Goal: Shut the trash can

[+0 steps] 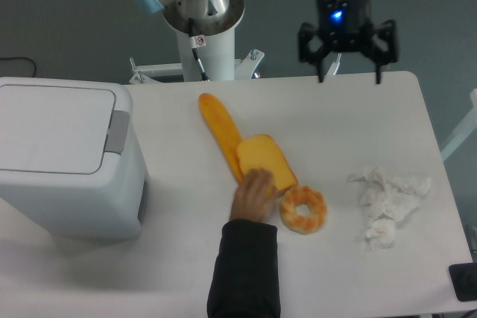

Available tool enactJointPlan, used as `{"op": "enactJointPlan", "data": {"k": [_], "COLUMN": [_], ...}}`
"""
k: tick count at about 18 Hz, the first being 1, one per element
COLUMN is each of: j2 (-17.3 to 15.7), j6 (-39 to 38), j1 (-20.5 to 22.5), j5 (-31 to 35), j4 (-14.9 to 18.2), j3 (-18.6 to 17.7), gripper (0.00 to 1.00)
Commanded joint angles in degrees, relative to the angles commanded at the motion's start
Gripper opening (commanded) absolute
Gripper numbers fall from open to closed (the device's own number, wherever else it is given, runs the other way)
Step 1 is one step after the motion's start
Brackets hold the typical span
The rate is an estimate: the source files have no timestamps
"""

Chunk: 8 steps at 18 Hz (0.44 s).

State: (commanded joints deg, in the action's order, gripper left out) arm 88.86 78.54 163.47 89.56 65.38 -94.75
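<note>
The trash can (63,158) is a big white boxy bin at the table's left edge, its flat lid down and a grey latch tab (118,132) on its right side. My gripper (349,77) hangs open and empty above the table's far edge, right of centre, well away from the bin.
A person's hand (253,194) in a dark sleeve rests on a toast slice (265,160) lying over a long baguette (220,133). A donut (303,208) sits just right of it. Crumpled white tissue (387,202) lies at the right. The robot base (203,5) stands behind the table.
</note>
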Motion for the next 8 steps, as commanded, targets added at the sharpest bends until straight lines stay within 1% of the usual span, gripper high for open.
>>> {"op": "enactJointPlan", "data": {"k": [2,3,5,8], "j2": [-0.7,-0.97,-1.41,-1.67], "j6": [5.2,6.35,6.54,6.54], "j1": [2.19,2.9,3.09,3.09], "j5": [0.7,0.79,0.79,0.79], "j4": [1.5,2.11,3.17,3.35], "j3": [-0.35,-0.44,-0.53,-0.7], "gripper": [1.0,1.0,1.0,1.0]}}
